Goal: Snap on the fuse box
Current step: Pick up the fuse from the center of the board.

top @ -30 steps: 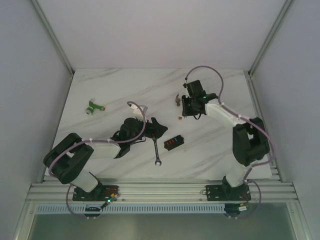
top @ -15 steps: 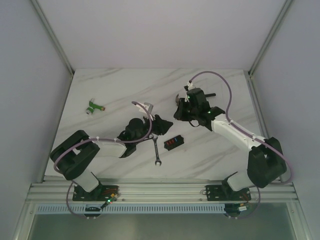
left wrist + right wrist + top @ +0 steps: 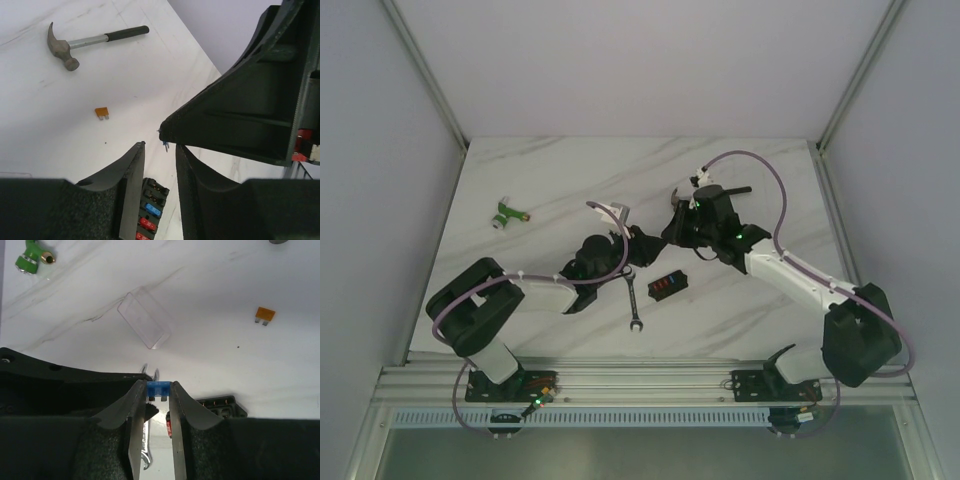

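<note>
Marble table (image 3: 550, 170) under everything. L arm comes in from the left of the fuse box (image 3: 669, 285), R arm from its right, and the tools meet tip to tip just behind the box. The left gripper (image 3: 160, 149) has jaws narrow w/ a slim gap and nothing clamped. The right gripper (image 3: 158, 391) pinches a small blue fuse (image 3: 158, 387). Hammer (image 3: 95, 40) lies well behind the box, wrench (image 3: 633, 300) just left of it. Clear cover (image 3: 144, 320) sits behind-left, apart. The box lies flat and uncovered, red + blue fuses up, long axis diagonal, near-left to far-right in top view; any lettering too small to read. Green connector (image 3: 507, 213) is far left of the box, loose orange fuse (image 3: 102, 113) behind it.
</note>
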`<state>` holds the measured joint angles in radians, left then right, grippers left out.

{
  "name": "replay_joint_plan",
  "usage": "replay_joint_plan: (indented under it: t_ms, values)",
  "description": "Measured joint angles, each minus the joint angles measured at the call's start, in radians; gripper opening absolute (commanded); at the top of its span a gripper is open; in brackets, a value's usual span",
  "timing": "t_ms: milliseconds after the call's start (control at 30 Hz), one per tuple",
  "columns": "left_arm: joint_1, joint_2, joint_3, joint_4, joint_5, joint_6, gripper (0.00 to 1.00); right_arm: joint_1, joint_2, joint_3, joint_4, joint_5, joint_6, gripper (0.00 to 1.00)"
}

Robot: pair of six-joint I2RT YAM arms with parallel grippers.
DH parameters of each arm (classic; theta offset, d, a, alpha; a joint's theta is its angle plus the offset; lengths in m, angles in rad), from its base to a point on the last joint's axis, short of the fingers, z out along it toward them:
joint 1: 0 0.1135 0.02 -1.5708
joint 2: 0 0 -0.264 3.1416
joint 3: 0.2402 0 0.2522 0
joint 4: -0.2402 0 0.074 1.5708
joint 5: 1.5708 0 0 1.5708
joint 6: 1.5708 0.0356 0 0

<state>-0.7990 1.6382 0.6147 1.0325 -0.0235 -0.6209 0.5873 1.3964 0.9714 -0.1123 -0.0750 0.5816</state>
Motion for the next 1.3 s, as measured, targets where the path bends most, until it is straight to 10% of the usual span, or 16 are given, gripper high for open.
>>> replay_joint_plan:
  t_ms: [700,1300]
  values:
    - [-0.021,0.005,0.001,0.0,-0.025,-0.005,0.05,0.033,-0.063,-0.098,0.119,0.024,0.111,0.25]
    - [-0.019,-0.135,-0.015,-0.093,0.053,0.13,0.0,0.045,-0.357,-0.154,0.094,0.061,-0.1,0.66]
